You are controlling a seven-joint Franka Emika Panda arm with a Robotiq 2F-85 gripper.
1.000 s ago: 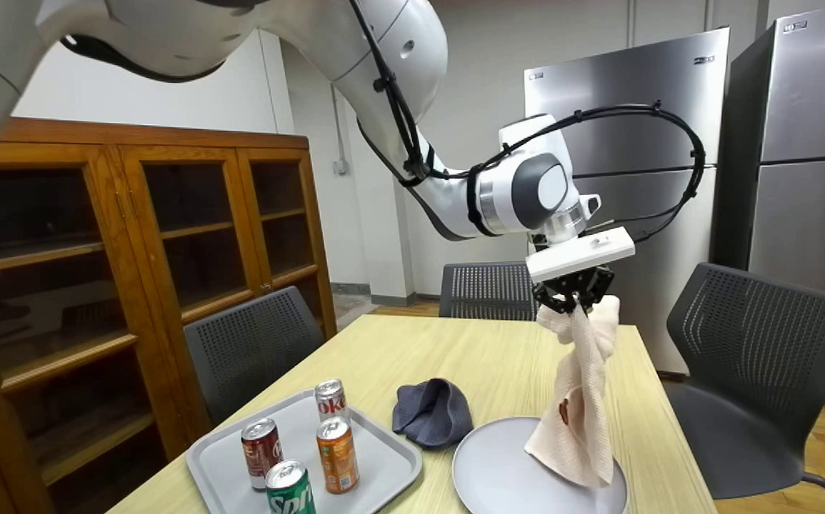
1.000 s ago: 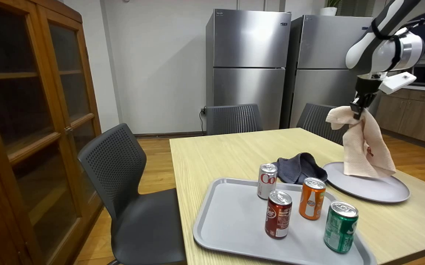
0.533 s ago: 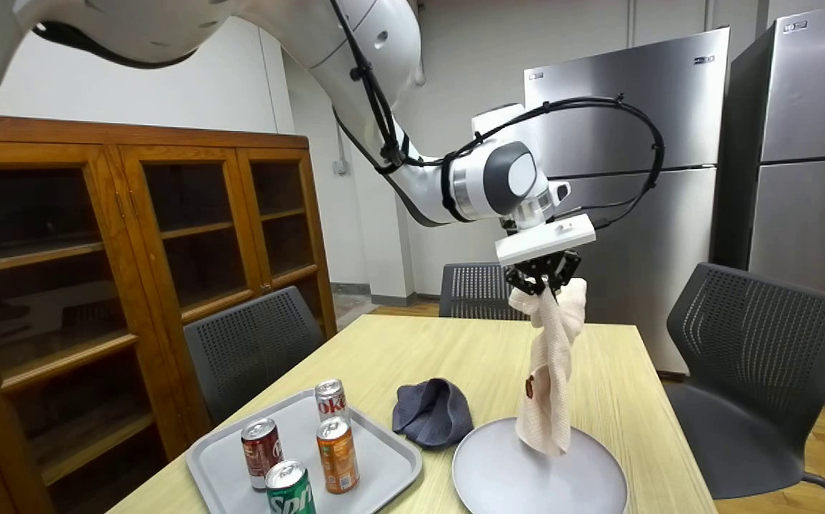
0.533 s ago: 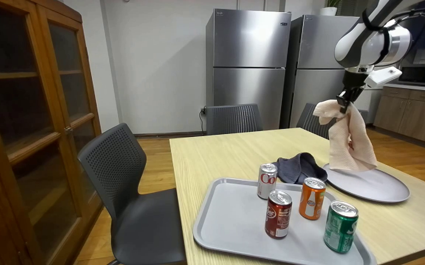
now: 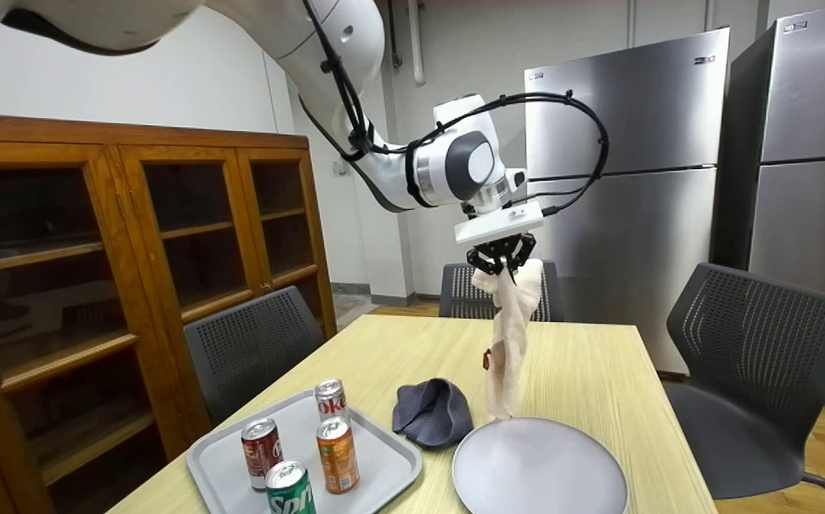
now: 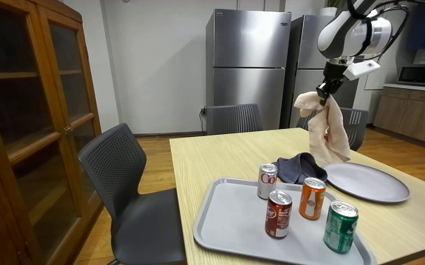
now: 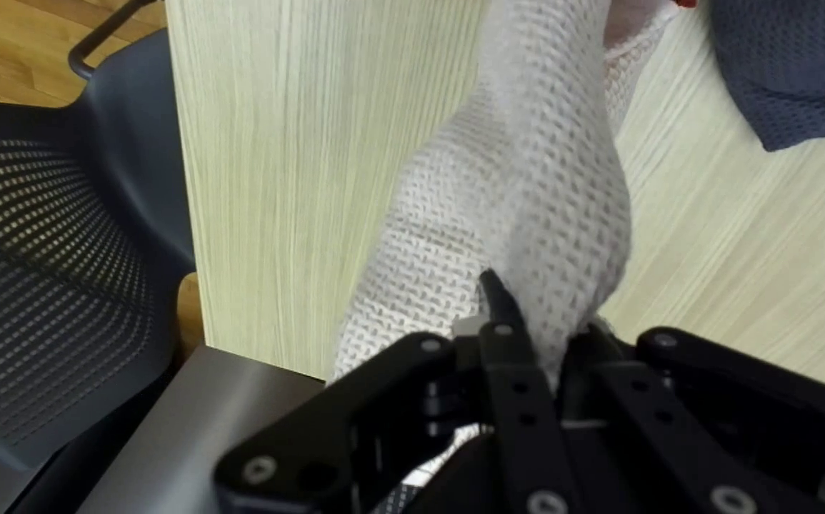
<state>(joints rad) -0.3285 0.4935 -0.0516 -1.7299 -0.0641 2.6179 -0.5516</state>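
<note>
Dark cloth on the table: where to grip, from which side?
Probably pinch the dark cloth by its raised fold, coming straight down: that arch stands above the rest of the crumpled cloth, while the tray and plate lie close on two sides. The gripper would first have to release the pale towel.

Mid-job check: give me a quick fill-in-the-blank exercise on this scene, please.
1. The fingers are ____ (open or shut), with the pale cloth hanging from them.
2. The tray carries ____ cans.
3. In both exterior views, the frontmost can is ____ in color.
4. On the table, left to right in both exterior views, come the tray, the dark cloth and the ____.

Missing words: shut; four; green; plate.
</note>
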